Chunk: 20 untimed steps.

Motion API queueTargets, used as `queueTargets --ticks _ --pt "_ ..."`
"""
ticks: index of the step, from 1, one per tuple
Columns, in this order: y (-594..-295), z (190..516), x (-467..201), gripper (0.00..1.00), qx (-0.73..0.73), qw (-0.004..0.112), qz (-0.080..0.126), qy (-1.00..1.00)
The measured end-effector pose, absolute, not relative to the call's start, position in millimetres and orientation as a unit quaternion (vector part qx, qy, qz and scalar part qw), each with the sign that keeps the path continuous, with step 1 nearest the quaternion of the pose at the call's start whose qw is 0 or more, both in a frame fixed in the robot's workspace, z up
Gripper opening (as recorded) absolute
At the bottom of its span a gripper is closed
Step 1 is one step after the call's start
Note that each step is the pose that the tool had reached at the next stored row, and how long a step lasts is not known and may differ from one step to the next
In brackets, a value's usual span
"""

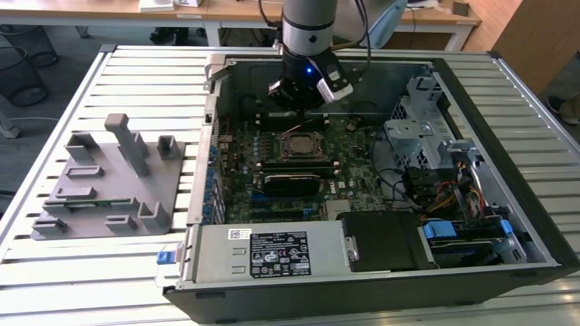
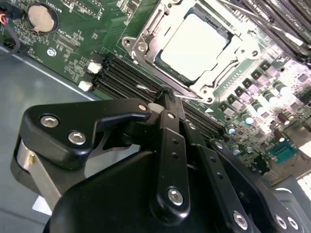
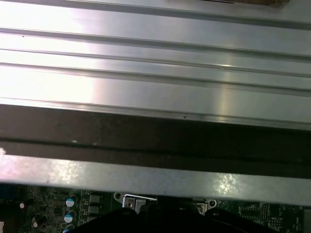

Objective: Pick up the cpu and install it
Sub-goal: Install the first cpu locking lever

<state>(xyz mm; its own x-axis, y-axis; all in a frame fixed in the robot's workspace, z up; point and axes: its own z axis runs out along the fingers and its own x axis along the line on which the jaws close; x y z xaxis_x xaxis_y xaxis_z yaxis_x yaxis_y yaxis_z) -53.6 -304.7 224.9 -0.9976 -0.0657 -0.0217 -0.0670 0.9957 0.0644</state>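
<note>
The cpu [image 2: 194, 46], a pale silvery square, lies flat inside the metal frame of the motherboard socket [image 1: 297, 145]. The socket sits mid-board in the open computer case [image 1: 507, 204]. My gripper [image 1: 293, 103] hangs over the board just behind the socket, toward the case's rear wall. In the second wrist view my gripper [image 2: 166, 94] narrows to a single tip, shut with nothing held. That tip hovers over the dark memory slots [image 2: 126, 77] at the socket frame's edge, beside a thin metal lever [image 2: 146, 88].
A grey fixture plate [image 1: 109, 183] with upright blocks lies on the slatted table [image 1: 73, 272] at the exterior view's left. Inside the case are a power supply [image 1: 263, 251], a drive cage [image 1: 426, 129] and cables. The first wrist view looks along the case wall [image 3: 155, 131].
</note>
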Motion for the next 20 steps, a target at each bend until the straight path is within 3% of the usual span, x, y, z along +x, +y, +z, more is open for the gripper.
queueTargets --ticks 20 --pt "-302 217 -43 0.11 -0.033 0.010 0.033 0.999"
